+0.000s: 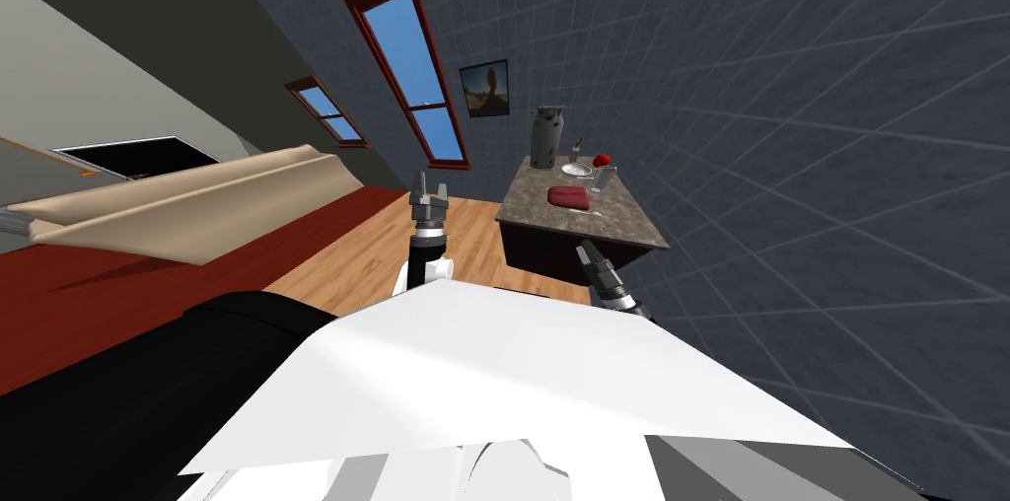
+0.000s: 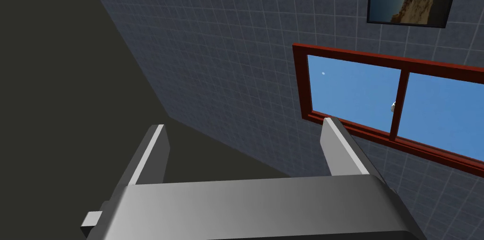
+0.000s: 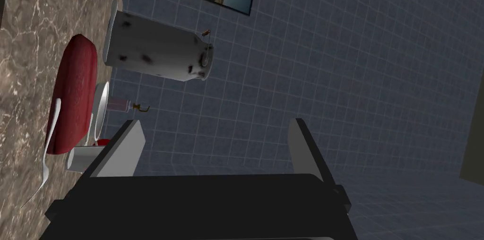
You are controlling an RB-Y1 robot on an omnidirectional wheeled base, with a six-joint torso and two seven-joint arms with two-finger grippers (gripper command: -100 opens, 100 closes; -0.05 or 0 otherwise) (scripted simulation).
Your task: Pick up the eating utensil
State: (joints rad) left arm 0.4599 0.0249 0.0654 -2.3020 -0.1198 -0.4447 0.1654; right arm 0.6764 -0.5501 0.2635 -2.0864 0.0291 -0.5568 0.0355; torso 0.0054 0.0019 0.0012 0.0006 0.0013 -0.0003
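Observation:
A thin white utensil (image 3: 48, 147) lies flat on the brown marbled counter (image 3: 23, 38), along the edge of a dark red pad (image 3: 71, 100). In the head view the utensil (image 1: 596, 215) is a faint pale line near the pad (image 1: 568, 196). My right gripper (image 3: 212, 150) is open with nothing between its fingers. It hangs short of the counter's near edge, off to the side of the utensil, and shows small in the head view (image 1: 584, 248). My left gripper (image 1: 430, 191) is raised over the floor, left of the counter, and is open (image 2: 246, 150) and holding nothing.
On the counter (image 1: 612, 224) stand a tall speckled grey can (image 3: 156, 53), a white plate (image 3: 100, 109), a small bottle (image 3: 120, 105), a pale cup (image 3: 80, 159) and a red object (image 1: 601, 160). A dark tiled wall backs it. A beige sofa (image 1: 197, 209) lies left, across wooden floor (image 1: 375, 253).

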